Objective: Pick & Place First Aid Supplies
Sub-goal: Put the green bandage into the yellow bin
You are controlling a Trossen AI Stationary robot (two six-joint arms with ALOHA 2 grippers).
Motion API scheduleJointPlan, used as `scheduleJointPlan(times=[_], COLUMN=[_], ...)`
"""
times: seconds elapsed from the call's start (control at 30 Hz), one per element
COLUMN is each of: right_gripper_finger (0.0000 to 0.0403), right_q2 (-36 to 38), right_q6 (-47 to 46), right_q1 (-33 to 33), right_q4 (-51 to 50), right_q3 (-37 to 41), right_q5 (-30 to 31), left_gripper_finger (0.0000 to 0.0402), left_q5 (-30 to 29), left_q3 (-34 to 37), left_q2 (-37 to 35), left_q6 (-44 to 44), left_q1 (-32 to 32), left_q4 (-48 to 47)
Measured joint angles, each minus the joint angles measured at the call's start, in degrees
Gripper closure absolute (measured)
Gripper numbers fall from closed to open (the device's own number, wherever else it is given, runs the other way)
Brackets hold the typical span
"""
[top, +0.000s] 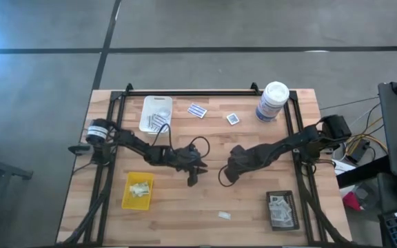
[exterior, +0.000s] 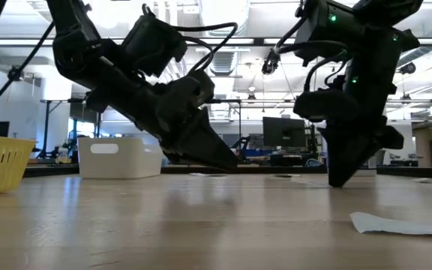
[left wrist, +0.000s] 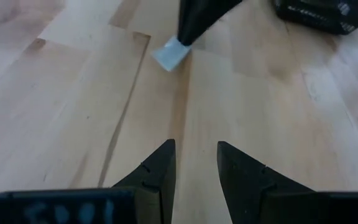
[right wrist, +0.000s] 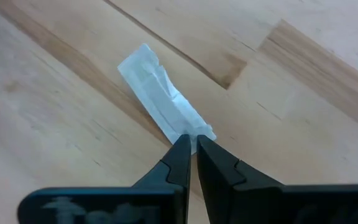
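High view: wooden table (top: 205, 207), pale planks, black frame rails along both sides and the far edge. Grey concrete floor around it, dark seams crossing. White tray (top: 156, 114) at far left with packets in it; yellow tray (top: 138, 190) near left, holding pale strips; black tray (top: 282, 210) near right, holding packets. White canister (top: 272, 101) at far right. Striped packet (top: 198, 110) and a square packet (top: 233, 118) lie loose on the far boards, apart from each other. Small pale strip (top: 224, 215) lies alone near the front. Left gripper (top: 192, 178) and right gripper (top: 224, 180) both low at table centre, close together.

Low view: boards run out to a cluttered workshop, with ceiling lights, monitors, benches. Yellow tray at the left edge, white tray behind it. Both grippers reach down to the wood. A crumpled pale packet (exterior: 400, 223) lies in the foreground at right.

Left wrist view: left fingers (left wrist: 157, 177) stand apart with bare wood between them, holding nothing. Beyond, the right gripper's tip sits on a pale packet (left wrist: 168, 56). Black tray at the far corner.

Right wrist view: right fingers (right wrist: 180, 163) nearly closed, pinching the end of the pale packet (right wrist: 160, 96), which lies flat on the planks across a dark grain seam.
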State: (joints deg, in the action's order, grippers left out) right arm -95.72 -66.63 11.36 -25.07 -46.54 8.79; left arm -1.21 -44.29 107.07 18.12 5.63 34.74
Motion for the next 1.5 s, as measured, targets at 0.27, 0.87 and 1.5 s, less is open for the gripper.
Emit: scheduleJointPlan(times=[0.27, 0.87, 1.5], right_gripper_finger=[0.0376, 0.0376, 0.0376], right_q2=[-3.0, -4.5, -4.7], right_q6=[1.9, 6.2, 8.2], right_q1=[-0.2, -0.8, -1.5], right_q4=[3.2, 11.5, 13.6], right_q3=[-0.2, -0.1, 0.2], right_q5=[1.3, 3.1, 4.5], left_gripper_finger=[0.0291, 0.0263, 0.0206], left_q5=[-0.2, -0.1, -0.3], left_q3=[-0.1, -0.2, -10.0], left_q2=[0.0, 0.0, 5.6], left_q6=[9.9, 13.6, 25.4], left_q1=[-1.9, -3.2, -3.8], left_q4=[-0.1, -0.2, -9.9])
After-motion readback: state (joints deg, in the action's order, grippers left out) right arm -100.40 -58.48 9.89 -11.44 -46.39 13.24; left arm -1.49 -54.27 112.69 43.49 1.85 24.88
